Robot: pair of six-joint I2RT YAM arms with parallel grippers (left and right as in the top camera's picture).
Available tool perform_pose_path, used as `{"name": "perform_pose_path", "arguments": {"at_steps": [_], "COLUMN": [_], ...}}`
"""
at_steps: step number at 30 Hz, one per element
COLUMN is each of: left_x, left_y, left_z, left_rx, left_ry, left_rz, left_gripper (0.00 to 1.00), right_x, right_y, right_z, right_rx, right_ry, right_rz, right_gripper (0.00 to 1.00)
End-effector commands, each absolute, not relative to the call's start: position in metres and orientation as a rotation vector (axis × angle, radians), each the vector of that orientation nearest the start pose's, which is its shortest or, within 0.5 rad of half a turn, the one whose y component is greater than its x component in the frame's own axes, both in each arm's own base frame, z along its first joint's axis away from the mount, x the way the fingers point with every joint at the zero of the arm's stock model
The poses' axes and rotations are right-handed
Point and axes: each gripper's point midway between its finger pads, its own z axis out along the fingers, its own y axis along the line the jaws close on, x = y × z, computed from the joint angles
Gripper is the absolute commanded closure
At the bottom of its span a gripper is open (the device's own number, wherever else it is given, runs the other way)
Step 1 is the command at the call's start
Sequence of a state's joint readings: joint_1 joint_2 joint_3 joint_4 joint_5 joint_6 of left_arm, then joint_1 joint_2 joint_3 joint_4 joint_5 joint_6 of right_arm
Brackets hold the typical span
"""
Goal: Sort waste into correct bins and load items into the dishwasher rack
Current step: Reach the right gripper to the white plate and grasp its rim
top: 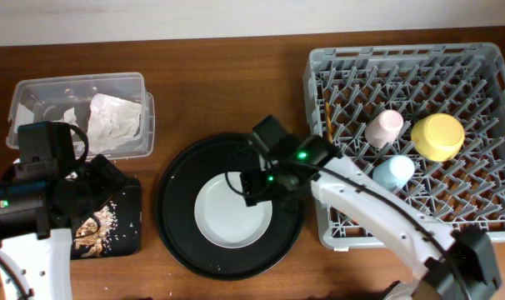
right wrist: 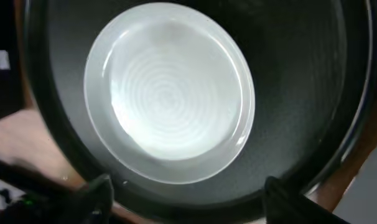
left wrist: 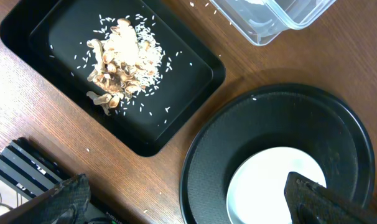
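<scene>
1. Brown wooden table carries everything. Overhead, the dishwasher rack on the right holds the pink cup, light-blue cup, yellow bowl and chopsticks.
2. Only overhead shows the napkins in the clear tub.
3. My left tool is spread wide. Its camera best resolves the food scraps in the shallow black tray as pale grains and brown bits.
4. My right tool, spread wide, hovers over the plate on the round black tray. Only here do the plate's rings show.

No text, label or number can be read anywhere
</scene>
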State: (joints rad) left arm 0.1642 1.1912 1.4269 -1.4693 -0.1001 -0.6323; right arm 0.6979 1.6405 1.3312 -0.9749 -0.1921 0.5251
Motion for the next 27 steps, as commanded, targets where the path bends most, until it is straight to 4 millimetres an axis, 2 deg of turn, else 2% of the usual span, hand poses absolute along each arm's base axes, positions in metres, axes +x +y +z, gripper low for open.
{"name": "perform_pose_path", "arguments": {"at_steps": [1,4,8,13,15,16,19,24,25,27], "left_x": [0.222,0.222,0.222,0.222,0.222,0.222,0.222,0.222,0.222,0.222], "left_y": [0.054,0.054,0.054,0.054,0.054,0.054,0.054,0.054,0.054,0.054], "left_z": [0.247,0.247,0.247,0.247,0.247,0.247,0.247,0.247,0.247,0.247], "left_rx": [-1.099,-1.100,-1.099,-1.099,-1.099,-1.099,-1.099,-1.099,-1.099,-1.099], "left_ry": [2.548,2.548,2.548,2.548,2.548,2.548,2.548,2.548,2.548,2.548], "left_rz": [0.013,0.013,0.013,0.013,0.013,0.013,0.013,0.013,0.013,0.013], "left_gripper": [0.01,0.01,0.01,0.01,0.01,0.01,0.01,0.01,0.01,0.01], "right_x": [0.269,0.271,0.269,0.263,0.263,0.261,0.257,0.255,0.257,0.271], "right_y": [0.236,0.233,0.231,0.229,0.229,0.230,0.232,0.227,0.226,0.218], "right_z": [0.092,0.052,0.020,0.005,0.005,0.005,0.005,0.009,0.014,0.044], "right_rx": [-0.150,-0.129,-0.131,-0.134,-0.134,-0.133,-0.134,-0.126,-0.114,-0.059], "right_ry": [2.994,3.068,3.132,3.175,3.176,3.186,3.206,3.222,3.221,3.196], "right_rz": [0.208,0.097,0.023,-0.008,-0.008,0.004,0.022,0.001,0.003,0.007], "right_gripper": [0.31,0.32,0.34,0.58,0.66,0.78,0.92,0.96,0.96,0.96]}}
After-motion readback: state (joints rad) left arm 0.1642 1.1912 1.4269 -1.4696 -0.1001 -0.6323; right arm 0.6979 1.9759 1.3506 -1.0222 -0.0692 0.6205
